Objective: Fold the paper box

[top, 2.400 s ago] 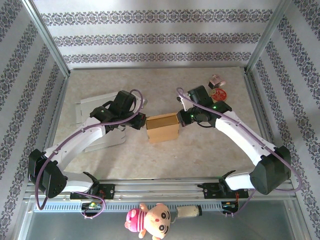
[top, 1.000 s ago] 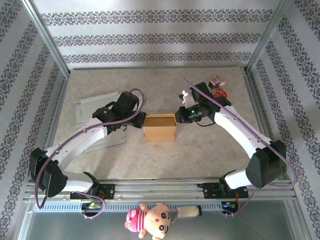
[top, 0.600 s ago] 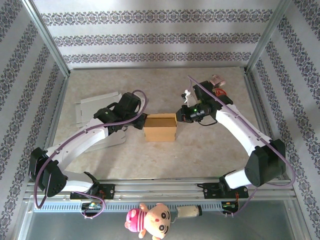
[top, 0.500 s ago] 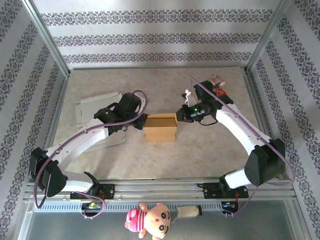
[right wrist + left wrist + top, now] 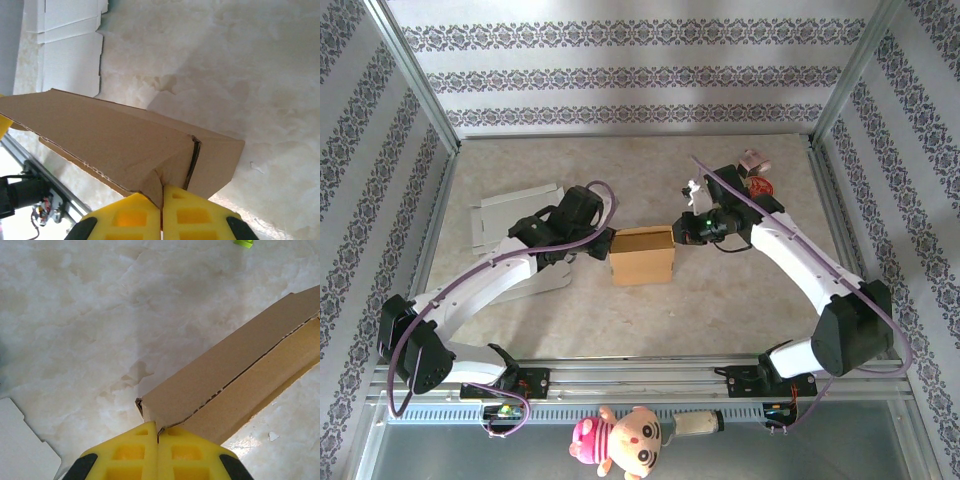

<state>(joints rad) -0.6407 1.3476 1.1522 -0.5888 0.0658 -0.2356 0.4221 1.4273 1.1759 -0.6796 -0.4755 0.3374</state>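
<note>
Marbled beige tabletop (image 5: 720, 300) is enclosed by striped floral walls (image 5: 620, 75); the brown cardboard box (image 5: 642, 258) is gripped at its ends by the left gripper (image 5: 603, 243) and the right gripper (image 5: 678, 232).

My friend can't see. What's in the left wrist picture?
The yellow left gripper is shut on a corner of the brown paper box, which stretches up and right across a pale marbled table.

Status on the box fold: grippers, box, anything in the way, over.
Left gripper shut on the paper box, left end; right gripper shut on its right end. Flat white cardboard beside left arm, apart from box.
</note>
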